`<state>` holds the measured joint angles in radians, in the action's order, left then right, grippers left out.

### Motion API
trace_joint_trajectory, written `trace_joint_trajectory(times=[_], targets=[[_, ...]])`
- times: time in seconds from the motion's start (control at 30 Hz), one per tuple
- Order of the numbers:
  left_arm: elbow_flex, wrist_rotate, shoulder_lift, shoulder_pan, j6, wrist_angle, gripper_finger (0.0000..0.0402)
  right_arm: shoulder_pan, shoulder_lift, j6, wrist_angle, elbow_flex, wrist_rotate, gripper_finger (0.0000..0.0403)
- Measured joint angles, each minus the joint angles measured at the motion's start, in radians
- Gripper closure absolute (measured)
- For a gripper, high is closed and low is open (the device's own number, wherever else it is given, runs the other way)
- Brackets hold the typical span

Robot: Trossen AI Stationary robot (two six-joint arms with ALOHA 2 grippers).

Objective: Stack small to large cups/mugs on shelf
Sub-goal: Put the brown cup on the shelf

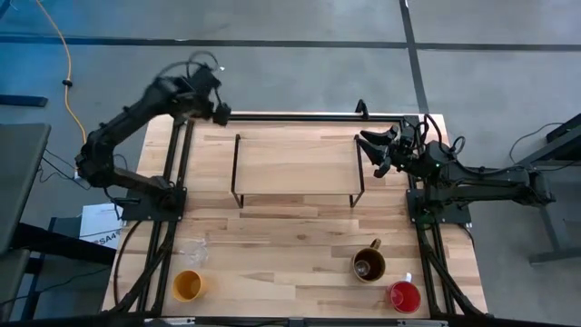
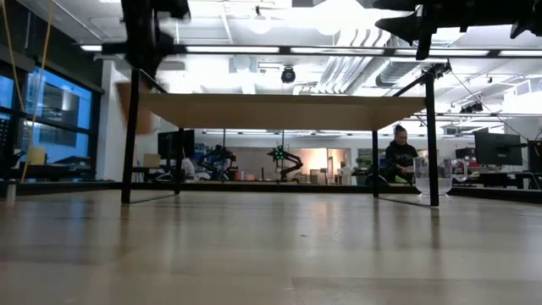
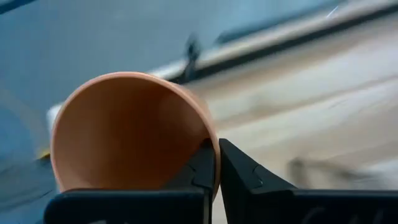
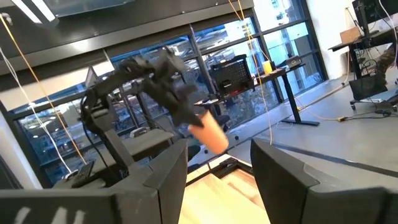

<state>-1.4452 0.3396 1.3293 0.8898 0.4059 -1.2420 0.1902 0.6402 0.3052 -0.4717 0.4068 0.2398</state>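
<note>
I am holding the peach tumbler point(image 3: 127, 134) in my left end effector point(image 3: 216, 165), fingers pinched together on its rim wall (one inside, one outside). In the high view I am hanging over the surface's point(image 1: 300, 236) far left corner, and the shelf point(image 1: 298, 164) is lying toward four o'clock from me, its long axis running nine to three. The tumbler is tilting, mouth toward my wrist, so I judge it needs righting before it goes down on the shelf's left end. My left arm is stretching up and bending inward; it is the nearer arm there. My right end effector point(image 1: 381, 150) is waiting with fingers apart, empty, at the shelf's right end.
</note>
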Motion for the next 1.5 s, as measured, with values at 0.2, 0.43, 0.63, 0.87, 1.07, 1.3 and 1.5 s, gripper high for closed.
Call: trace_joint_trajectory(times=[0.2, 0.43, 0.63, 0.87, 1.07, 1.3, 1.5], targets=[[-0.181, -0.177, -0.055, -0.001, -0.030, 0.185, 0.0400, 0.000, 0.000, -0.018, 0.000, 0.000, 0.000, 0.0236], [-0.220, -0.524, -0.065, -0.026, -0.143, 0.259, 0.0401, 0.000, 0.000, -0.018, -0.004, 0.000, 0.000, 0.0236], [-0.217, -0.624, -0.045, -0.225, -0.230, 0.242, 0.0401, 0.000, 0.000, -0.018, -0.013, 0.000, 0.000, 0.0236], [-0.217, -0.502, 0.027, -0.451, -0.350, 0.148, 0.0401, 0.000, 0.000, -0.017, -0.022, 0.000, 0.000, 0.0236], [-0.216, -0.425, 0.092, -0.538, -0.465, 0.016, 0.0401, 0.000, 0.000, -0.015, -0.024, 0.000, 0.000, 0.0236], [-0.217, -0.331, 0.155, -0.536, -0.534, -0.114, 0.0401, 0.000, 0.000, -0.008, -0.025, 0.000, 0.000, 0.0236], [-0.249, -0.356, 0.165, -0.551, -0.557, -0.127, 0.0401, 0.000, 0.000, -0.007, -0.026, 0.000, 0.001, 0.0236]])
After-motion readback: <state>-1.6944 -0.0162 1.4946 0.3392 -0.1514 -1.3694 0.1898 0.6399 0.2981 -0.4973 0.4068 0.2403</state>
